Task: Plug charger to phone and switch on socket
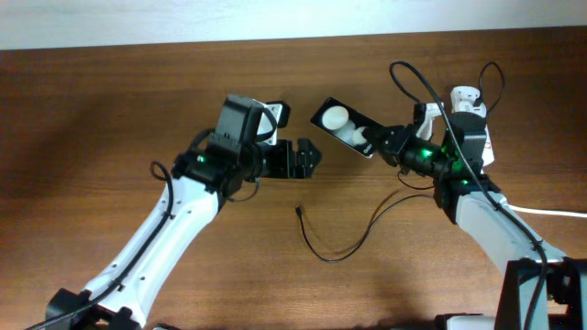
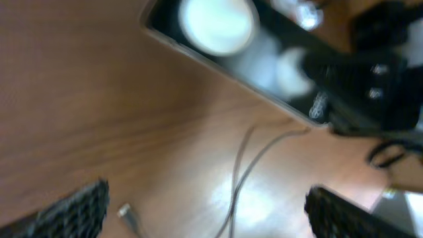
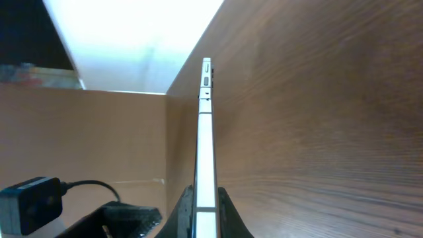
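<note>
While the right pincer [image 1: 383, 143] clamps one end of the phone [image 1: 336, 119], the left pincer [image 1: 310, 158] hangs released above the bench [image 1: 92, 137], near the charger tip [image 1: 301, 213].

You're probably looking at a lab or office test bench: a wood-grain surface [image 1: 92, 110] lies under your left claw [image 1: 316, 158] and right claw [image 1: 370, 140], a pale wall [image 1: 183, 18] runs beyond them, two white robot arms [image 1: 174, 229] behind.
</note>
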`<state>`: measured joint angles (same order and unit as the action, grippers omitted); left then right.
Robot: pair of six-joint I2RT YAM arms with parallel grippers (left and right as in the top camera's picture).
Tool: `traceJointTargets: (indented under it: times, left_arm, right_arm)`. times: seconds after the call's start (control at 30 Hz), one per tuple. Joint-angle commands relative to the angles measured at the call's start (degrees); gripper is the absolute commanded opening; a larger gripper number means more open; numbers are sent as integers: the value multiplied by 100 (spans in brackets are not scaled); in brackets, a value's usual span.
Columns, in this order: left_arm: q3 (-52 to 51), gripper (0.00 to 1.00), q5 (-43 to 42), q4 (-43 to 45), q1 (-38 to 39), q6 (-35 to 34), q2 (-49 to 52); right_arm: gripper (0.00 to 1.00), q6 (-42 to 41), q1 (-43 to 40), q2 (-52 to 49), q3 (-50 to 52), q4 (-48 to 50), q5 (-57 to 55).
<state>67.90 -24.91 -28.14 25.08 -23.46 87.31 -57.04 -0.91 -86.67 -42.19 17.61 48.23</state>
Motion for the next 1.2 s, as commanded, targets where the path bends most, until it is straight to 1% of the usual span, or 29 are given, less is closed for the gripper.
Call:
traceJointTargets:
  times: [0.0,0.07,0.1,0.2,0.33,0.4,0.43,0.47,0.5,0.53,0.57,0.63,0.67,0.7,0.77,0.83,0.93,1.03,1.17]
  left_arm:
    - [-535,98,-684,988,-9,-763,-11]
    - [-603,99,-667,1314,-11,-1043,20]
    - [-605,99,-614,1419,-9,-1067,33]
    - [-603,99,-28,1449,-9,-1440,33]
    - [-603,99,-11,1471,-11,-1449,33]
    - [-603,99,-33,1554,-15,-1482,33]
    - [-603,99,-39,1578,-22,-1893,33]
    - [-603,99,-197,1786,-26,-2203,59]
    - [-605,99,-411,2076,-50,-2227,103]
    - [-605,99,-693,2492,-184,-2450,221]
    - [-605,99,-763,2597,-319,-2677,334]
    - [-605,99,-1165,2835,-553,-2848,599]
    - [-605,99,-1349,3093,-605,-2973,728]
    - [-603,99,-1375,3469,-599,-3161,859]
    - [-603,99,-1344,3950,-562,-3324,988]
    - [-605,99,-1353,4546,-560,-3685,1119]
    - [-603,99,-1351,5180,-520,-4044,1311]
    - [-605,99,-1235,5635,-422,-4127,1335]
    - [-603,99,-1005,5755,-348,-4323,1335]
  right_arm:
    - [4,-887,389,173,-35,466,-129]
    - [4,-1106,564,170,-35,540,-452]
    - [4,-1211,654,170,-35,597,-612]
    - [4,-1512,835,94,-35,1102,-807]
    - [4,-1550,844,2,-35,1416,-844]
    - [4,-1547,839,0,-35,1416,-844]
    - [4,-1547,835,0,-35,1419,-848]
    - [4,-1547,835,0,-35,1423,-868]
    - [4,-1547,835,0,-35,1425,-866]
    - [4,-1547,835,0,-35,1425,-839]
    - [4,-1550,835,0,-35,1432,-839]
    - [4,-1547,833,0,-35,1493,-857]
    - [4,-1550,835,0,-35,1528,-931]
    - [4,-1554,835,-2,-35,1576,-981]
    - [4,-1646,835,-11,-35,1742,-1012]
    - [4,-1875,837,-63,-35,1882,-1051]
    - [4,-2262,903,-223,-35,2306,-1071]
    - [4,-2409,1113,-293,-35,2385,-1196]
    - [4,-2406,1462,-297,-35,2551,-1534]
